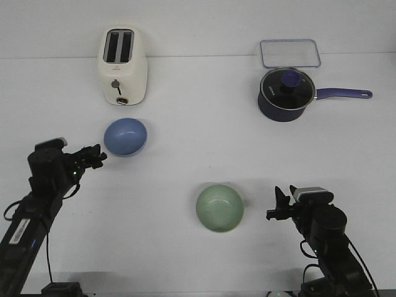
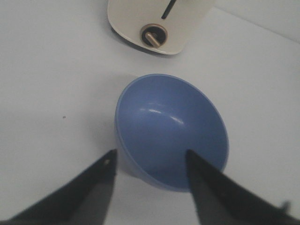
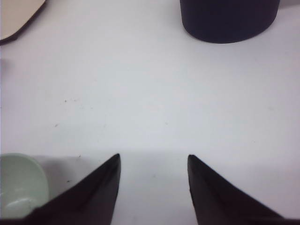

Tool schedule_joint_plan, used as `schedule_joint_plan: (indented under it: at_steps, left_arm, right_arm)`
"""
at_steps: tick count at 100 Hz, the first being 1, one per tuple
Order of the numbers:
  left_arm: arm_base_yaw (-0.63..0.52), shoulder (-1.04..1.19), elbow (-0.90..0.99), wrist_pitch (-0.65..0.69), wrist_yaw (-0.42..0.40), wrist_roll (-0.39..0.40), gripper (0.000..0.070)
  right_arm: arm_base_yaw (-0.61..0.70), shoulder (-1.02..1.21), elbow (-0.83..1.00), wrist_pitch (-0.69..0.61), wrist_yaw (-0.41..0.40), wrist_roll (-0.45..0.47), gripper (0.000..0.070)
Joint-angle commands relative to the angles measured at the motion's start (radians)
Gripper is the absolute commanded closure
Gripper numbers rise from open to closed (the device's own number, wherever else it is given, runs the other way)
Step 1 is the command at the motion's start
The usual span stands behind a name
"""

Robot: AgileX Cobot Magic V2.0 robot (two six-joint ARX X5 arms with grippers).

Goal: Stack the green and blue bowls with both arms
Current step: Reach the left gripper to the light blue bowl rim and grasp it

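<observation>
blue bowl (image 1: pixel 125 137): upright on the white table (image 1: pixel 198 173), left of centre, just in front of the toaster; in the left wrist view the blue bowl (image 2: pixel 172 136) shows its hollow inside, rim up.
green bowl (image 1: pixel 219 208): upright on the table, nearer the front edge and right of centre — well apart from the blue bowl; in the right wrist view only part of the green bowl (image 3: pixel 21 186) shows, at the edge of the picture beside one finger.
left gripper (image 1: pixel 99 156): at the left rim of the blue bowl, pointing toward it; in the left wrist view the left gripper (image 2: pixel 150 161) has its fingers (image 2: pixel 96 187) partly open, one finger outside the bowl wall and the other over the bowl's inside, so the near rim lies between them; whether they touch the rim cannot be told.
right gripper (image 1: pixel 276 204): low over the table, just right of the green bowl and apart from it; in the right wrist view the right gripper (image 3: pixel 153 161) has its fingers (image 3: pixel 208 192) wide apart with only bare table between them.
toaster (image 1: pixel 123 65): cream, two slots, at the back left.
saucepan (image 1: pixel 286 93): dark navy with glass lid, back right, handle pointing right.
clear lid (image 1: pixel 290 53): flat, rectangular, lying just behind the saucepan.
</observation>
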Motion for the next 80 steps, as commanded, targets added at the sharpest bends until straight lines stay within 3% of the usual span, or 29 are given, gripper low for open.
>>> schedule_joint_plan:
  at_steps: [1,45,52,63,80]
  left_arm:
    - [0.001,0.101,0.053,0.003,0.001,0.031,0.0201]
    - [0.000,0.549,0.270,0.003,0.006,0.026,0.0213]
    - [0.000,0.579,0.288,0.002,0.012,0.008,0.0338]
    - [0.000,0.582,0.292,0.018,0.055,-0.023,0.0700]
    - [-0.005,0.553,0.304,0.002,0.125,-0.024,0.0688]
  right_arm:
    - [0.003,0.006,-0.002,0.010,-0.001,0.013,0.0401]
    - [0.003,0.005,-0.002,0.010,-0.001,0.013,0.0401]
    - [0.003,0.005,-0.002,0.010,-0.001,0.013,0.0401]
    - [0.003,0.006,-0.002,0.010,-0.001,0.013,0.0401]
    - [0.003,0.006,-0.002,0.010,-0.001,0.013,0.0401]
